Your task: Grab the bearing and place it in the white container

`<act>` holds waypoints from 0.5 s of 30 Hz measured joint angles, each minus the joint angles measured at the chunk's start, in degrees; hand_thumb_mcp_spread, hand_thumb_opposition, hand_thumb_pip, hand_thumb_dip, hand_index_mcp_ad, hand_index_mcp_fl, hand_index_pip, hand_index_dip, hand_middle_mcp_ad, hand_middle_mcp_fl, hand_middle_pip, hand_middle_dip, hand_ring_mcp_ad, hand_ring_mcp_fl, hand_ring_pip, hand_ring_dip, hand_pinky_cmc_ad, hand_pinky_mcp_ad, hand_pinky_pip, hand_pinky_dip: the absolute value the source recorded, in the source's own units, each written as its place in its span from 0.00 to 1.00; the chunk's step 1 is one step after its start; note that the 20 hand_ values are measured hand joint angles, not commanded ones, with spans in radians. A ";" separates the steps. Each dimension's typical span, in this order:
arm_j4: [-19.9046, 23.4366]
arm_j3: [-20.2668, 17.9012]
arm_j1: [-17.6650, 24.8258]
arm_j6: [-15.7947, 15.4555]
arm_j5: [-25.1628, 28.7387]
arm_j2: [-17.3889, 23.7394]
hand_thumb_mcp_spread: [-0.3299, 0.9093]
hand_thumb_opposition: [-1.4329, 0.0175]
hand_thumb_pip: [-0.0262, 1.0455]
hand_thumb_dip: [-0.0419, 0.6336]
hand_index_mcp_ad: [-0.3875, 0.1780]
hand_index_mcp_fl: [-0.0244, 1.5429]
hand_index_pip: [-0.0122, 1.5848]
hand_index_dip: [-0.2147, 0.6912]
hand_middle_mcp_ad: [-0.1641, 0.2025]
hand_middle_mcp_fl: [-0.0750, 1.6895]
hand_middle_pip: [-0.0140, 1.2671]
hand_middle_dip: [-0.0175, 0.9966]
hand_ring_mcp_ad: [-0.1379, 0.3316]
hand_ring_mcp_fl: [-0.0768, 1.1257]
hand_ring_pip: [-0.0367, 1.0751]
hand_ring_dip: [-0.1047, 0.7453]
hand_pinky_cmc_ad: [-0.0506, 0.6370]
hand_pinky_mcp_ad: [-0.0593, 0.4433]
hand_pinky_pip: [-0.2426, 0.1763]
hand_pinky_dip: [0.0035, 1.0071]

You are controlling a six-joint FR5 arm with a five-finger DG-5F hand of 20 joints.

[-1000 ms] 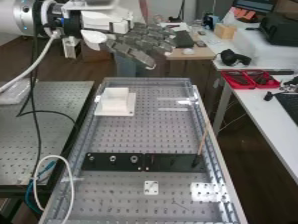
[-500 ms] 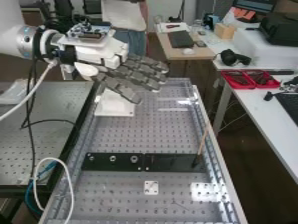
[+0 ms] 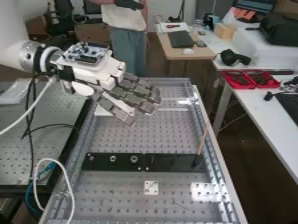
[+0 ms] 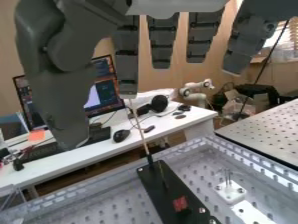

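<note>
While a small white plate point(image 3: 151, 188) lies nearest on the counter point(image 3: 126, 135), bearings point(image 3: 134, 159) sit on the black strip point(image 3: 173, 162) beyond; the hand point(image 3: 136, 99), fingers spread straight, partly hides the white container point(image 3: 103, 111), interior concealed. Red trays point(image 3: 249, 88) hold dark items point(image 3: 261, 78); the wrist view shows a distant white arm point(image 4: 194, 93).

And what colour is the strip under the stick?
The strip is black, clearest in the high view.
</note>
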 joint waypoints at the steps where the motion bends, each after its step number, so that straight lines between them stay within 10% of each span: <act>1: 0.06 -0.03 -0.07 0.00 0.04 -0.14 0.63 0.45 0.47 0.37 0.55 0.20 0.36 0.38 0.63 0.06 0.12 0.19 0.64 0.06 0.12 0.23 0.63 0.73 0.36 0.20; 15: 0.72 1.12 -5.02 -0.02 -6.75 -5.19 0.63 0.41 0.55 0.48 0.50 0.07 0.60 0.48 0.64 0.06 0.12 0.20 0.62 0.06 0.12 0.23 0.63 0.72 0.36 0.19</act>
